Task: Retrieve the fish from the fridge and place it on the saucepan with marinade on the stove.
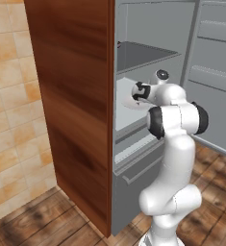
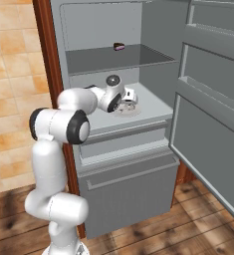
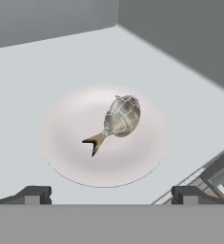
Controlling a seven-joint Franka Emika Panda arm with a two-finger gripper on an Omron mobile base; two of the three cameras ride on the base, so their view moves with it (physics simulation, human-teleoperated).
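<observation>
two dark fingertips (image 3: 33,194) rise at the bottom corners of the hand view, spread wide with nothing between them, so the gripper (image 3: 111,195) is open and holds nothing. just beyond the gap between those tips lies a pale round plate (image 3: 61,143) on the light grey lower shelf (image 3: 46,66) of the fridge (image 2: 123,199), and the fish (image 3: 119,118) lies on that plate near its middle, its rounded grey body pointing away and to the right, its dark forked tail pointing back toward the left fingertip. the fish is apart from both tips, ahead of the gripper and roughly centred between them. from the right base view the white arm (image 2: 54,149) reaches into the open fridge, the gripper (image 2: 127,99) hanging over the plate (image 2: 131,110) on the shelf above the bottom drawer (image 2: 128,194). a small dark thing (image 2: 119,47) sits on the upper shelf. the fridge door (image 2: 213,119) stands swung out to the right, and the brown wood side panel (image 1: 71,96) fills the left of the left base view.
</observation>
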